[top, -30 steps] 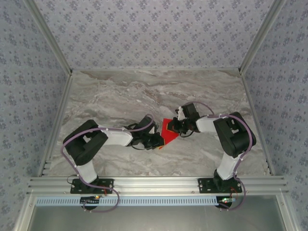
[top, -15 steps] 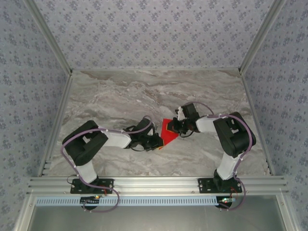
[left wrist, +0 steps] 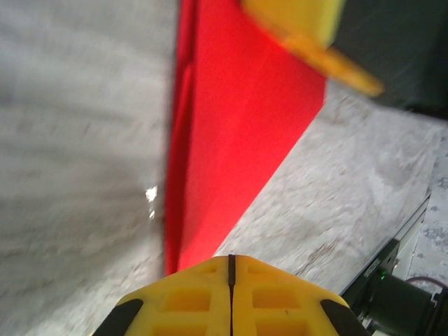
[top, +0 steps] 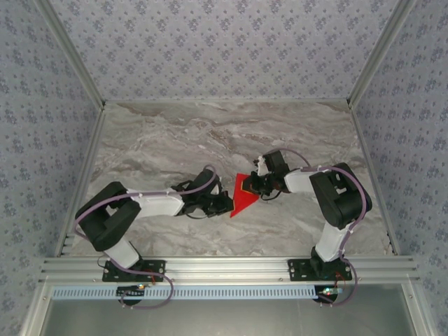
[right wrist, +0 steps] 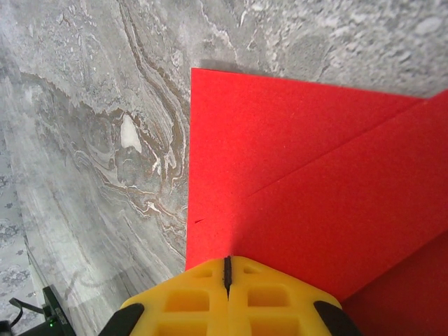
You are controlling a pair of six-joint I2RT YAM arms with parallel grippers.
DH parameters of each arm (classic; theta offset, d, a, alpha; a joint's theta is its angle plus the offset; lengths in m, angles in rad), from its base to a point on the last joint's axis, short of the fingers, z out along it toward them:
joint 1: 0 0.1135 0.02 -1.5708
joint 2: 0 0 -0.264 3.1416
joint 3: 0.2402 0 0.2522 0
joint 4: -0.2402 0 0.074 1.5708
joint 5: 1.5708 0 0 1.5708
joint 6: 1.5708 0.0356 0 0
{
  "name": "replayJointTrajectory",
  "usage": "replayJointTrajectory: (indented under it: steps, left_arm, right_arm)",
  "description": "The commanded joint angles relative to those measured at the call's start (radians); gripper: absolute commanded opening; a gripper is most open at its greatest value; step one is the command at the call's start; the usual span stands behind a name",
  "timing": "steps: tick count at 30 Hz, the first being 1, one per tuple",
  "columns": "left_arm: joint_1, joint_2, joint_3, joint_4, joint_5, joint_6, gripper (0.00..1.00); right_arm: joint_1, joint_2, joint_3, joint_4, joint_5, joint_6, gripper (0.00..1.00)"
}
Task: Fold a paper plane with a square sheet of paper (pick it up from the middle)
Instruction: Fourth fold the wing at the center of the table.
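Note:
The square sheet of paper [top: 243, 194] is bright red and folded into a flat wedge on the marble table, its narrow point toward the near left. My left gripper [top: 224, 204] is shut, its tips at that narrow end [left wrist: 183, 231]; the paper runs under the left finger beside the seam, not between the jaws. My right gripper [top: 257, 187] is shut too, tips down on the wide end of the paper [right wrist: 294, 154], where a diagonal fold line shows. Its yellow finger [left wrist: 308, 31] appears at the far end in the left wrist view.
The marble table [top: 168, 140] lies between patterned walls, with aluminium rails along its sides [top: 84, 175] and near edge [top: 224, 266]. Both arm bases are bolted to the near rail.
My left arm has risen a little and stretched out, and its gripper has closed fully. The paper's near point now shows beside it. The right arm has stayed put.

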Motion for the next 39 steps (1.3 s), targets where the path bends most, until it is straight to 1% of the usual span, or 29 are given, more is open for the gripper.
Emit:
replayJointTrajectory:
  steps: [1, 6, 10, 14, 18, 22, 29, 32, 39]
  left_arm:
    - [0.014, 0.058, 0.094, -0.016, -0.028, 0.071, 0.05]
    - [0.014, 0.173, 0.181, -0.027, -0.022, 0.095, 0.01]
    - [0.015, 0.233, 0.196, -0.027, -0.019, 0.093, 0.0]
    - [0.014, 0.253, 0.182, -0.028, -0.006, 0.086, 0.0]
    - [0.011, 0.235, 0.136, -0.035, 0.019, 0.089, 0.0]
    - [-0.001, 0.187, 0.067, -0.046, 0.053, 0.108, 0.0]
    - [-0.048, 0.093, 0.006, -0.106, 0.098, 0.175, 0.0]
    - [-0.068, 0.071, -0.016, -0.136, 0.099, 0.196, 0.0]
    - [-0.066, 0.014, -0.052, -0.184, 0.071, 0.215, 0.0]
  right_arm:
    - [0.002, 0.063, -0.031, -0.085, 0.064, -0.022, 0.05]
    - [0.002, 0.073, -0.032, -0.084, 0.064, -0.021, 0.04]
    - [0.002, 0.072, -0.034, -0.09, 0.065, -0.023, 0.04]
    - [0.002, 0.067, -0.034, -0.1, 0.072, -0.024, 0.04]
    - [-0.001, 0.066, -0.031, -0.113, 0.084, -0.024, 0.04]
    - [-0.003, 0.067, -0.025, -0.136, 0.1, -0.024, 0.04]
    - [-0.01, 0.07, -0.016, -0.155, 0.11, -0.024, 0.04]
    - [-0.011, 0.07, -0.014, -0.16, 0.111, -0.024, 0.04]
    - [-0.011, 0.072, -0.01, -0.165, 0.113, -0.024, 0.04]
